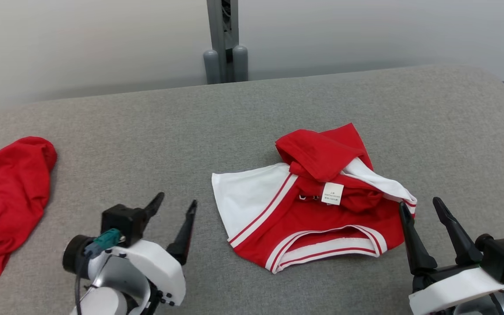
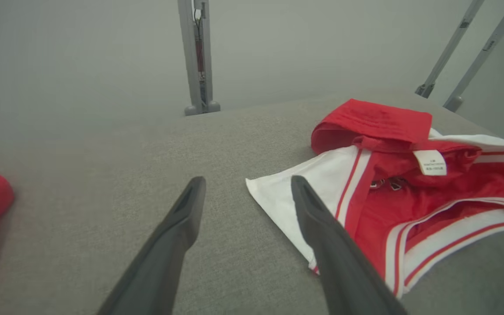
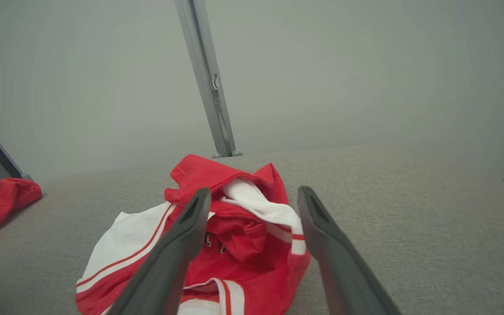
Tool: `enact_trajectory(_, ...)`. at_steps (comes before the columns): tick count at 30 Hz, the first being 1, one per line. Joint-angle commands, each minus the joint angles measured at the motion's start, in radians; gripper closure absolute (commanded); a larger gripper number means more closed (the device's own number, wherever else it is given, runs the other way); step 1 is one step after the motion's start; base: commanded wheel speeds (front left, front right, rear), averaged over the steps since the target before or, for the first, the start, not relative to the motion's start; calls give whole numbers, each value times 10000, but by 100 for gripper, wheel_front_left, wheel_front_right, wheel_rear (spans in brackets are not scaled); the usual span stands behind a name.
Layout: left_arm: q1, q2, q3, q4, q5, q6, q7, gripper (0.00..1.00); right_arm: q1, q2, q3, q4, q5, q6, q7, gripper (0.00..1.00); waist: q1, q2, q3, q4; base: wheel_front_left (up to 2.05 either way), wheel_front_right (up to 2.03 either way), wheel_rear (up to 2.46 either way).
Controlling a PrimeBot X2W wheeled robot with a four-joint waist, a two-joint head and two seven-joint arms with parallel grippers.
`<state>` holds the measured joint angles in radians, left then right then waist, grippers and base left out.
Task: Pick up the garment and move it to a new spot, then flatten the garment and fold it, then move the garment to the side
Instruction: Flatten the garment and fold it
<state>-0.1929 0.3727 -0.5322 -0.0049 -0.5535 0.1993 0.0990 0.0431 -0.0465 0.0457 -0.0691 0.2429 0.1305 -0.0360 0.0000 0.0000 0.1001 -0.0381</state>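
Garment (image 1: pixel 322 218), crumpled between my left gripper (image 1: pixel 177 198) and right gripper (image 1: pixel 419 203), both wide open, empty; I'd pinch opposite edges, lifting evenly.

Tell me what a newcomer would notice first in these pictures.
A crumpled red-and-white garment lies in the middle of the grey table, label up. The left gripper and right gripper flank it, both open, holding nothing. Another red cloth lies at the table's left edge.
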Motion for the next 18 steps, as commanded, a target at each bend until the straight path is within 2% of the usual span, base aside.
enact_trajectory(1, -264, 31, -61, 99, 39, -98, 91, 0, -178, -64, 20, 0, 44, 6, -70, 0, 0, 0, 136, -196, 0, 0, 0)
enact_trajectory(5, -764, -326, -573, 998, -132, -615, 535, 0, -250, -63, 119, 98, 92, 6, -112, 0, 0, 0, 354, -652, 0, 0, 0)
enact_trajectory(11, -1526, -702, -819, 2831, -496, -1262, 974, 0, -424, -64, 303, 261, 235, 6, -298, 0, 0, 0, 756, -1262, 0, 0, 0)
enact_trajectory(18, -2256, -963, -784, 5052, -692, -1650, 957, 0, -579, -64, 411, 450, 296, 6, -465, 0, 0, 0, 984, -1618, 0, 0, 0)
